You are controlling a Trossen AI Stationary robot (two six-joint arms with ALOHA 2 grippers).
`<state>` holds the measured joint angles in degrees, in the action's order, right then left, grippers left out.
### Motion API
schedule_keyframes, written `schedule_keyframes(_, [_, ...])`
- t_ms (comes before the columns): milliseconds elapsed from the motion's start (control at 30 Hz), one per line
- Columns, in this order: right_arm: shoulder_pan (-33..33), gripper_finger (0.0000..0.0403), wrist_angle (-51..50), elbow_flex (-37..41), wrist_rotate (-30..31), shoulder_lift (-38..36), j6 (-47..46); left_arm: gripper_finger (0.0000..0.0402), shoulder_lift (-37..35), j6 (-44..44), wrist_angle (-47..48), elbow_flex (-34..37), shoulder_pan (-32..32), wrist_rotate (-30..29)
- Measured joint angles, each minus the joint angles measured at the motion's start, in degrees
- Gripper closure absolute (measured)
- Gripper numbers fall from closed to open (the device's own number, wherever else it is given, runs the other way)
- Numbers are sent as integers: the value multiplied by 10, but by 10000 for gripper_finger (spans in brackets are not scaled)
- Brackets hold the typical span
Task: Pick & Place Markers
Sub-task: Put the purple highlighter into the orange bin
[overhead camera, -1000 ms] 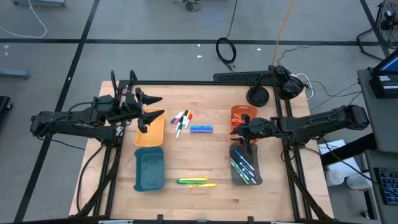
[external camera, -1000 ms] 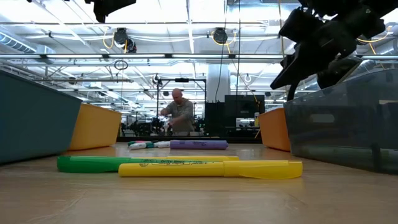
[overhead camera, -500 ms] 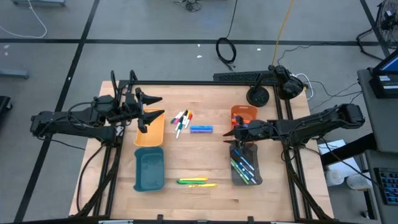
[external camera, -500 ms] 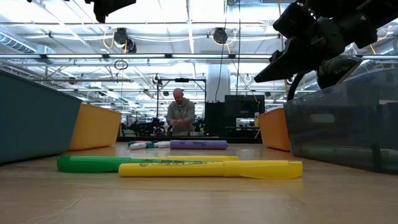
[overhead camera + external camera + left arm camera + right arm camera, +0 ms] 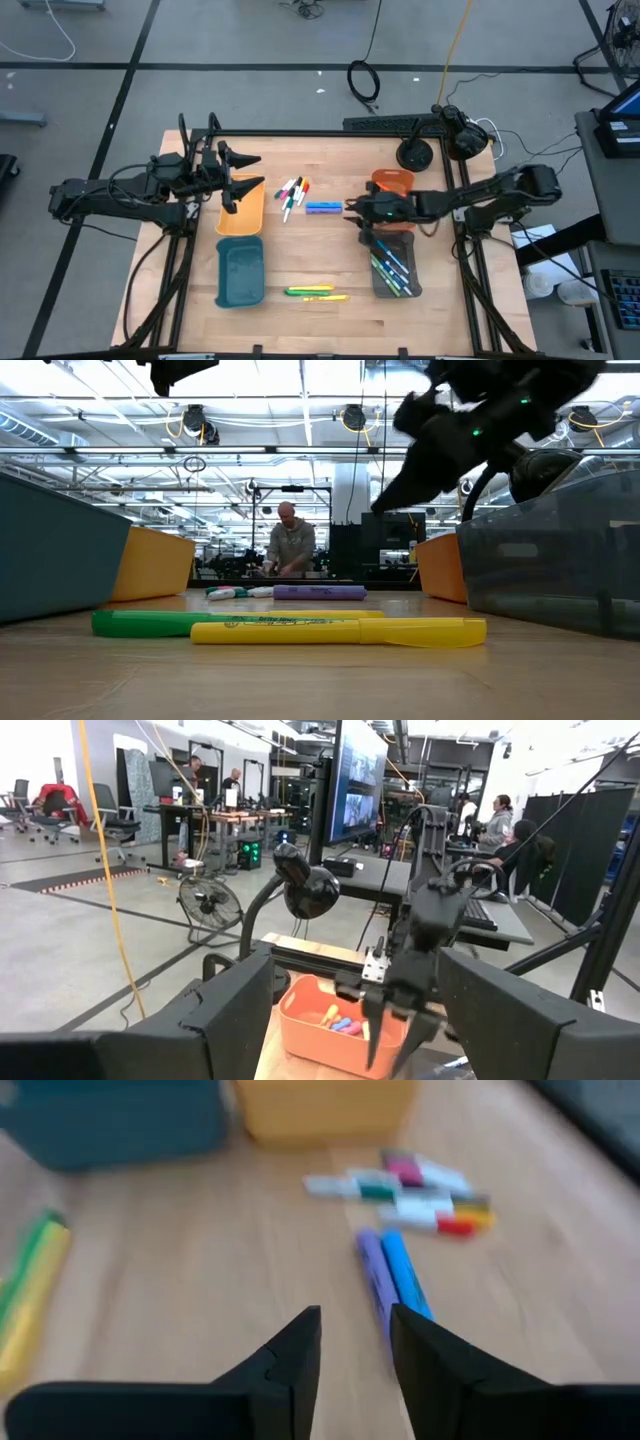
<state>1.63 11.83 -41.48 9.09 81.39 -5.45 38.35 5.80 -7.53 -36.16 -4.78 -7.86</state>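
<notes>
L arm parked at 9 over the yellow tray (image 5: 240, 212), left gripper (image 5: 243, 180) wide open w/ nothing held; right gripper (image 5: 350, 210) half-open, empty, nosing toward blue/purple markers (image 5: 323, 208) at table center, prob next pick.

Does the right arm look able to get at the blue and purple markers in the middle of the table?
Probably yes. The right gripper is open and empty just beside the blue and purple markers, with only bare table between.
</notes>
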Motion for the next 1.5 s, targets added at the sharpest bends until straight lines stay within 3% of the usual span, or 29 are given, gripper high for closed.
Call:
schedule_keyframes(167, [-24,262,-69,-86,-2,74,3,119,0,0,0,0,0,0])
schedule_keyframes(433, [-45,208,-84,-203,-4,192,97,119,0,0,0,0,0,0])
schedule_keyframes(767, [-72,205,-113,-286,-4,317,124,119,0,0,0,0,0,0])
schedule_keyframes(1500, [-64,215,-139,-288,1,332,142,119,0,0,0,0,0,0])
